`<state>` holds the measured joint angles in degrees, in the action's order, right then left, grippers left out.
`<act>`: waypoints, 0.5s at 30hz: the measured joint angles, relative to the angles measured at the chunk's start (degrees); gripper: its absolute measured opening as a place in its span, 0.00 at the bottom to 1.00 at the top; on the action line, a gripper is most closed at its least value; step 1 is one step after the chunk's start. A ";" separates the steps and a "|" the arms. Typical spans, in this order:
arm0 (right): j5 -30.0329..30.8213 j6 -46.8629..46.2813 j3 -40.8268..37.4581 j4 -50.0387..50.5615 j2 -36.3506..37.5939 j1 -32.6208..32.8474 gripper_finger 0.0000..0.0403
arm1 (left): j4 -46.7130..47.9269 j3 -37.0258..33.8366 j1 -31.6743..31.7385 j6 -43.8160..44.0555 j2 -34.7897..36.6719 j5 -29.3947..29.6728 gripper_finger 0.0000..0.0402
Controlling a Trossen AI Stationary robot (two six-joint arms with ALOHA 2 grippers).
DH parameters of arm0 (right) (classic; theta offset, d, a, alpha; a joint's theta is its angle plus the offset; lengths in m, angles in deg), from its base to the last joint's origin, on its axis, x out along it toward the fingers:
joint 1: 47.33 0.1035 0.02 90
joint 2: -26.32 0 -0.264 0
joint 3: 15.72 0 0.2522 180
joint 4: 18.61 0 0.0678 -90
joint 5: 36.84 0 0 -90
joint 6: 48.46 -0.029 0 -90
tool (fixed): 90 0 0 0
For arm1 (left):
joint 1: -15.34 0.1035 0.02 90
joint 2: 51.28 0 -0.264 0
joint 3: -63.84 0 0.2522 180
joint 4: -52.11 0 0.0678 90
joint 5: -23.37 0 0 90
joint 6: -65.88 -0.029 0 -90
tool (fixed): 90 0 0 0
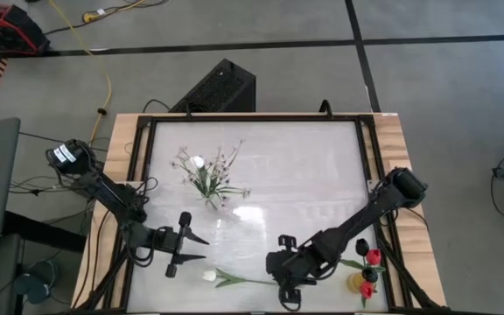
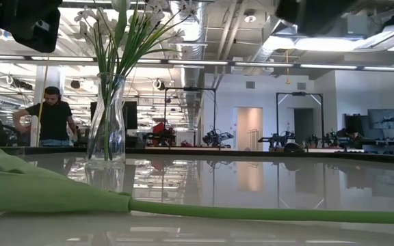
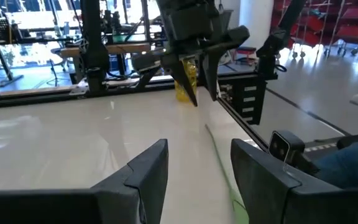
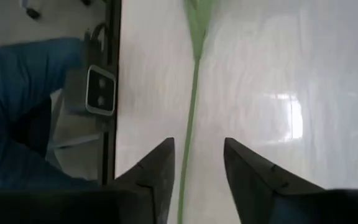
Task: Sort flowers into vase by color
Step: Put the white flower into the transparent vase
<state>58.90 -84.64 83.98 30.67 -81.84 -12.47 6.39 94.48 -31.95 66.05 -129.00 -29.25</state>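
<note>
A white tulip (image 1: 209, 276) lies flat near the table's near edge, its green stem (image 1: 248, 282) running right. My right gripper (image 1: 287, 289) hovers over the stem's free end, open; in the right wrist view its fingers (image 4: 160, 168) stand on either side of the stem (image 4: 192, 106), and I cannot tell if they touch it. My left gripper (image 1: 205, 249) waits open, left of the tulip head. A clear glass vase (image 2: 108, 116) holds white flowers (image 1: 206, 175). A yellow vase (image 1: 357, 282) at the near right holds red tulips (image 1: 372, 256).
A dark frame rail (image 1: 376, 175) rims the white tabletop. The yellow vase (image 3: 185, 81) stands close to my right arm, on its near side. Blue cloth (image 4: 30, 93) shows beyond the table's near edge. A person (image 2: 50, 116) works far off in the room. Bare tabletop (image 1: 304, 175) lies right of the glass vase.
</note>
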 joint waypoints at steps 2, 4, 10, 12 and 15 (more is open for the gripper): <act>0.15 0.01 -1.45 -0.63 0.19 0.98 0.45 | 0.00 0.00 0.22 0.00 0.00 -0.02 0.41; 0.91 -1.09 -4.09 -3.10 0.16 1.85 0.47 | 0.01 0.00 0.67 0.00 0.00 -0.06 0.41; 1.84 -5.55 -10.11 -11.89 0.09 2.68 0.47 | 0.38 0.00 2.10 0.02 0.00 -0.10 0.41; 1.88 -6.60 -11.73 -13.38 0.09 2.68 0.46 | 0.86 0.00 2.56 0.30 0.00 -0.45 0.41; 1.91 -7.59 -13.63 -14.97 0.07 2.66 0.44 | 1.26 0.00 3.26 0.99 0.00 -1.54 0.41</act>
<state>60.81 -92.23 70.35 15.70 -81.77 -9.81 7.65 94.48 -28.69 67.04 -129.00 -30.79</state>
